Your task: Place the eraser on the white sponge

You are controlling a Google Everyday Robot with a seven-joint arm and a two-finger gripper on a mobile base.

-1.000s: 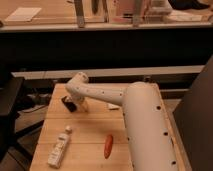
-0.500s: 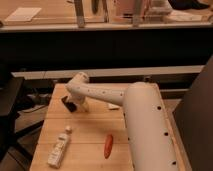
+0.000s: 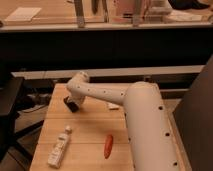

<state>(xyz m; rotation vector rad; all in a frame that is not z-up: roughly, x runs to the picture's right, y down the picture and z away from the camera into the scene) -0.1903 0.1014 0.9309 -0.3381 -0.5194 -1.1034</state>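
Note:
My white arm (image 3: 125,100) reaches across the wooden table (image 3: 85,135) to its far left. The dark gripper (image 3: 70,104) hangs low over the table near the left edge. A dark shape at the gripper may be the black eraser, but I cannot tell it apart from the gripper. A small white patch (image 3: 113,106) just below the arm, right of the gripper, looks like the white sponge; the arm hides most of it.
A pale bottle (image 3: 59,146) lies at the front left of the table. An orange-red carrot-like stick (image 3: 108,145) lies at the front middle. A black chair (image 3: 9,107) stands left of the table. A dark counter wall (image 3: 100,50) runs behind.

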